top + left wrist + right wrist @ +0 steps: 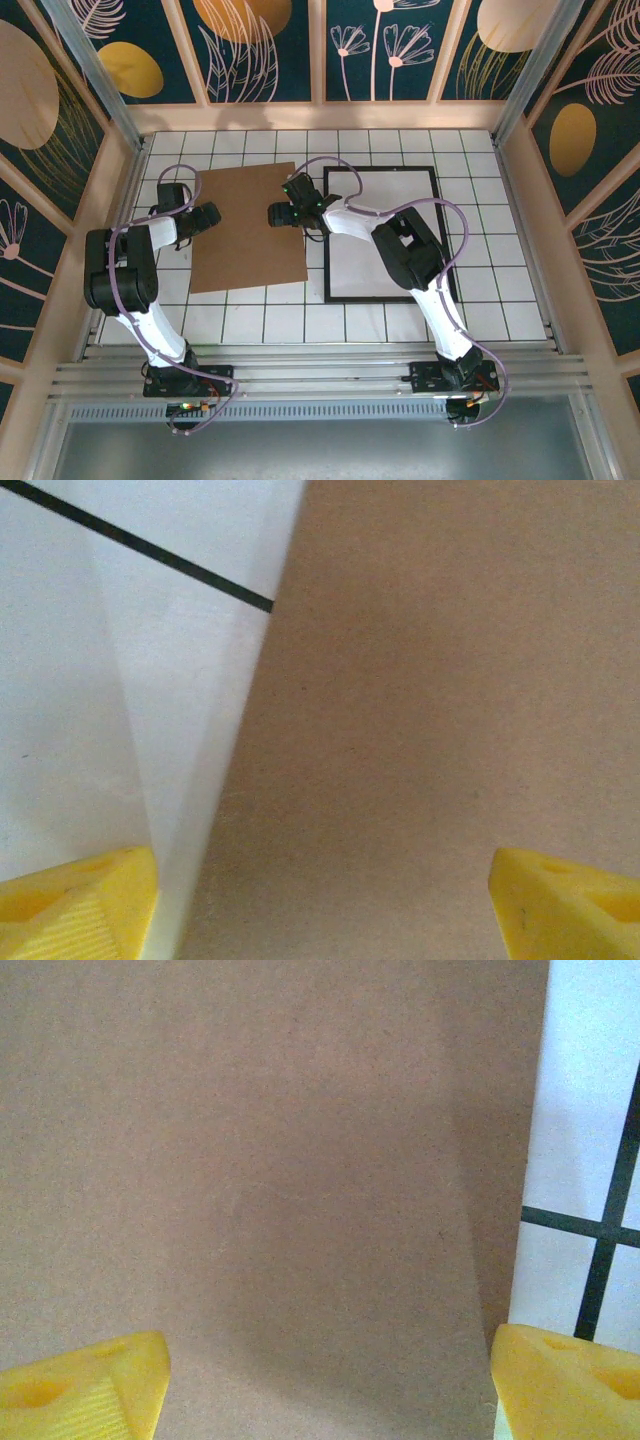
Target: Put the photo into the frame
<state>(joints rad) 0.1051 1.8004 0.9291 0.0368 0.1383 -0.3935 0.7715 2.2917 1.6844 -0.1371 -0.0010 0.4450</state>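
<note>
Top camera: the frame (360,298) lies flat on the white tiled table (480,200), right of centre, long side running away from the arm bases. Inside it sits a white panel (355,265). From this height I can't tell what sheet that is.

A brown backing board (245,235) lies flat just to the left of the frame, slightly skewed, with its right edge near the frame's left side.

Left gripper (207,217) is at the board's left edge, about halfway along it. On the left wrist camera the left gripper (320,920) has its yellow fingertips (80,905) far apart. One is over bare tile (60,680), the other over the board (430,710), and the board edge runs up between them. Nothing is clamped.

Right gripper (278,214) is at the board's right edge, facing the left one across the board. That arm reaches across the frame's upper left part. On the right wrist camera the right gripper (320,1400) is also spread wide. One fingertip is over the board (250,1160) and the other fingertip (560,1380) sits right at the board's edge, with tile (590,1110) and dark grout lines beyond. It grips nothing.

The board lies low under both wrist cameras.
</note>
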